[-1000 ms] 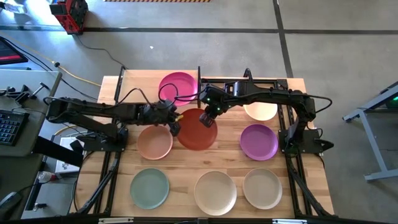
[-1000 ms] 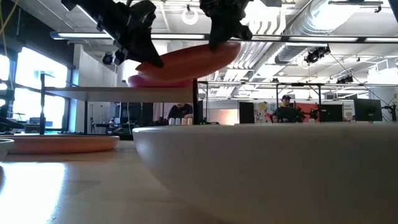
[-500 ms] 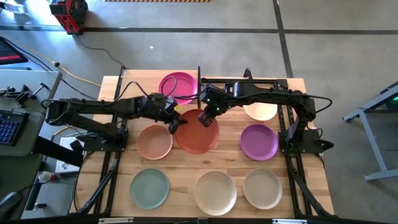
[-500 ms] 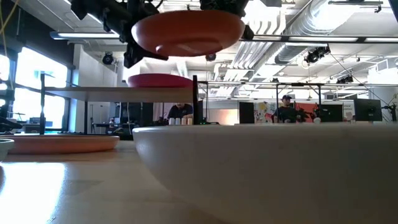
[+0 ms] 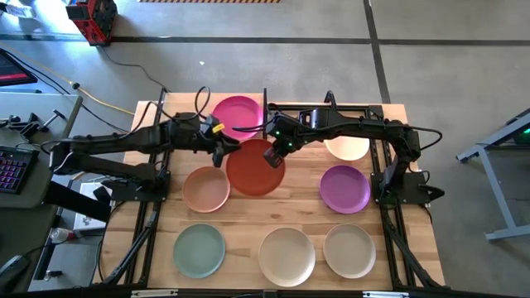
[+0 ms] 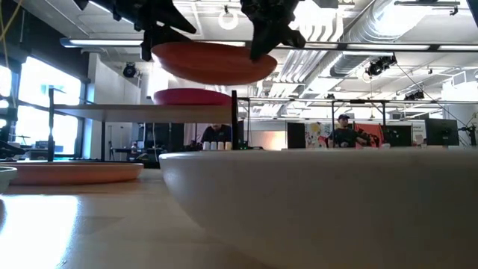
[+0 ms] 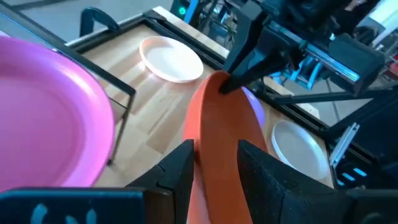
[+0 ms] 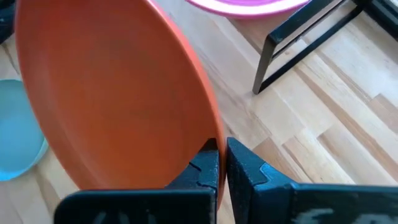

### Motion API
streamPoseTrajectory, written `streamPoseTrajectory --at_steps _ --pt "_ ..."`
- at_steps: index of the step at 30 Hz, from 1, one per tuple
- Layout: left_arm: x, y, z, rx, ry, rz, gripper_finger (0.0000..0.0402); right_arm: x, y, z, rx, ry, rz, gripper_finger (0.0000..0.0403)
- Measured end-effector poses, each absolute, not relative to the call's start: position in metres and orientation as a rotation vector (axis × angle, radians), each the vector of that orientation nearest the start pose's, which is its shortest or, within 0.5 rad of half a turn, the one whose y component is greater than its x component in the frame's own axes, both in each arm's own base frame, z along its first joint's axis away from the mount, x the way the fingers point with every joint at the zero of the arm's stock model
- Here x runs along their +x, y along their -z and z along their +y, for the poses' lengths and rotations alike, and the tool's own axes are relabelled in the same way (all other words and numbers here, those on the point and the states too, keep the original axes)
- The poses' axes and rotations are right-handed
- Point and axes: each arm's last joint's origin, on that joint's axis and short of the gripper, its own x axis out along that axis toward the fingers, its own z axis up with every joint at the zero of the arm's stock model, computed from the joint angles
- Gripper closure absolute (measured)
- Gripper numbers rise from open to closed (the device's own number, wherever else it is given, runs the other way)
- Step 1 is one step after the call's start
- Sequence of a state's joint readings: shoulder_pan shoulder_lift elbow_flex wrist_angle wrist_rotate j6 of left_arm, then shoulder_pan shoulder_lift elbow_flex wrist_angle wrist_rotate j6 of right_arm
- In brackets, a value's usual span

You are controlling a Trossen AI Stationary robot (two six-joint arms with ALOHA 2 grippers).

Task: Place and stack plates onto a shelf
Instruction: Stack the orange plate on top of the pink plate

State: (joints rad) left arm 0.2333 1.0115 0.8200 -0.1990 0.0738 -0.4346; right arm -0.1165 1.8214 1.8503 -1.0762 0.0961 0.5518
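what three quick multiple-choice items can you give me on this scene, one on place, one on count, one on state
1. Where is the magenta plate?
A. on the shelf
B. on the tabletop beside the mint plate
C. in the right claw

2. How many plates lie on the tabletop in the high view, apart from the lifted one and the one on the shelf?
A. four
B. six
C. eight

3. How is the orange plate held?
A. lying flat on the tabletop
B. by the left claw alone
C. in the air, only the right claw on its rim

Answers:
1. A: the low view shows it resting on the raised board.
2. B: peach, purple, mint, white and two pale ones.
3. C: the right claw alone pinches an edge, above shelf height in the low view.
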Motion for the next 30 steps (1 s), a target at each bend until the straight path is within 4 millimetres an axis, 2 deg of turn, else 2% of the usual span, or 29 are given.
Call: streamPoseTrajectory --at_steps 8,17,24,30 --pt "0.209 -0.307 0.049 -0.487 -0.241 0.336 0.0291 0.374 -0.343 -0.048 0.507 0.485 0.964 0.0403" --pt "0.198 -0.332 0.046 -0.388 -0.211 0.146 0.0291 0.373 -0.344 -0.066 0.516 0.504 0.942 0.0403" --pt "0.194 -0.338 0.048 -0.315 -0.292 0.092 0.0291 0.376 -0.351 -0.098 0.531 0.404 0.833 0.0403" --pt "0.193 -0.338 0.049 -0.311 -0.313 0.091 0.0291 0.374 -0.36 -0.139 0.506 0.407 0.69 0.0403"
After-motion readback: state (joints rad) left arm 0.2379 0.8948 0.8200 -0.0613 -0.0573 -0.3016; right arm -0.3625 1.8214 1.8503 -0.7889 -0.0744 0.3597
